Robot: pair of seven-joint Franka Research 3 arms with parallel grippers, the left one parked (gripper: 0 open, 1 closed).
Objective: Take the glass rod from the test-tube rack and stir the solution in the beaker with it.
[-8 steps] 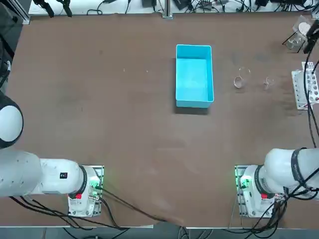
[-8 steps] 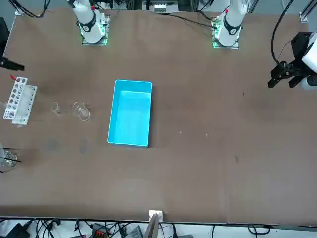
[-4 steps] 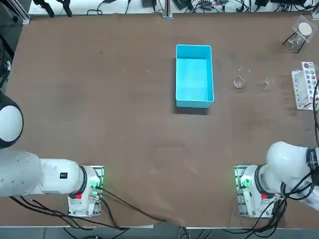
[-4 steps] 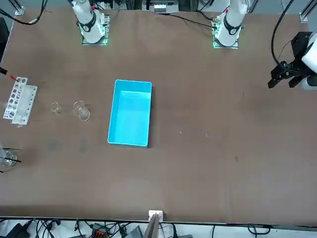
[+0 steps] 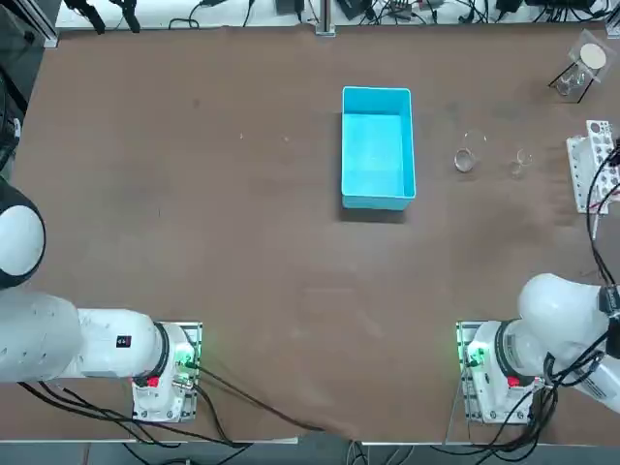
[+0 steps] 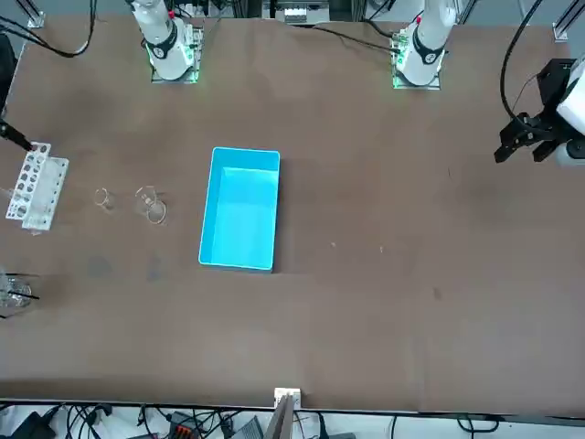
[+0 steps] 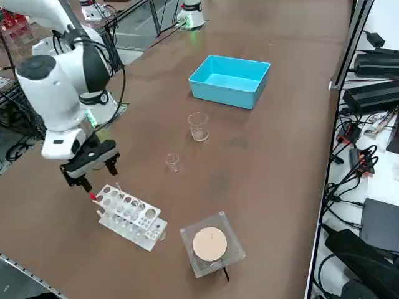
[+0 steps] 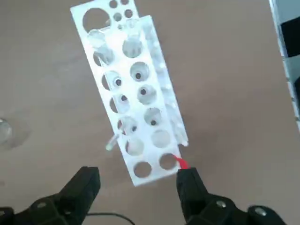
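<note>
The white test-tube rack [image 8: 133,93] lies by the table's right edge, with a red mark at the end nearest my right gripper [image 8: 138,185]. That gripper hovers open just above and short of this end [image 7: 93,171], holding nothing. A thin clear stub, apparently the glass rod [image 8: 112,142], leans out of a hole near that end. In the right side view the rod [image 7: 118,187] is barely visible. The beaker [image 7: 198,126] stands between rack and blue tray; its solution cannot be made out. In the top view the rack [image 5: 591,174] and beaker [image 5: 467,155] show, the gripper hardly.
A big blue tray [image 5: 378,147] sits mid-table. A smaller clear vessel [image 7: 173,162] stands between beaker and rack. A wire-gauze stand with a round pad [image 7: 211,244] is beyond the rack at the table's far right corner. Cables hang off the table's right edge.
My right arm has swung back from over the far right corner, so the gripper now hovers at the rack's near end. Rack, beaker and tray have not moved.
</note>
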